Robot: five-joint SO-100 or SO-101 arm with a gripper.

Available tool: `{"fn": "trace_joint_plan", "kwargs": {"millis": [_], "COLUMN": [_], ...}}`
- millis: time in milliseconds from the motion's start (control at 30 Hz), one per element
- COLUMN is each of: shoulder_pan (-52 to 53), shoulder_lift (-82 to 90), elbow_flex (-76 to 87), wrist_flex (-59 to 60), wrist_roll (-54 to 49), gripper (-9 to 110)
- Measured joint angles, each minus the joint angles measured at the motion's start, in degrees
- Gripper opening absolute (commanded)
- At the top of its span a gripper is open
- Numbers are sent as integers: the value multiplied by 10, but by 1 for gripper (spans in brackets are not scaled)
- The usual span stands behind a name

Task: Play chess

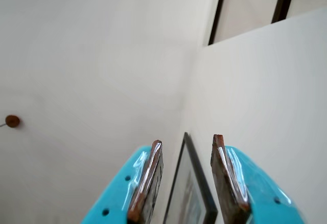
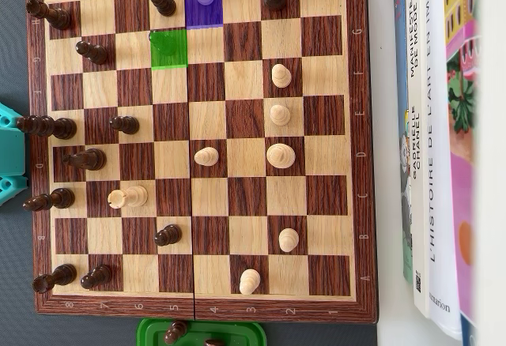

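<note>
White walls (image 1: 102,55) filling the wrist view, gripper (image 1: 186,147) parted and empty; below, chessboard (image 2: 198,148) with purple (image 2: 204,8) and green (image 2: 168,49) highlighted squares.

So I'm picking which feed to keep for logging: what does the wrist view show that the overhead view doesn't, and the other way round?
Only the wrist view shows the pincer, jaws apart and holding nothing, aimed at a pale wall with a dark picture frame and a small brown knob.

Only the overhead view shows the chessboard with its dark and light pieces, the purple square, the green square, the green tray and the books.

Shared: nothing clearly; only turquoise robot plastic appears in both.
</note>
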Motion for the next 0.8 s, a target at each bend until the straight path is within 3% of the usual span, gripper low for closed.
{"fn": "trace_joint_plan", "kwargs": {"millis": [233, 800], "shoulder_pan": [0, -29], "shoulder_lift": [-71, -162], "elbow_flex": [-95, -264], "wrist_flex": [61, 402], "wrist_roll": [0, 0], "gripper": [15, 15]}}
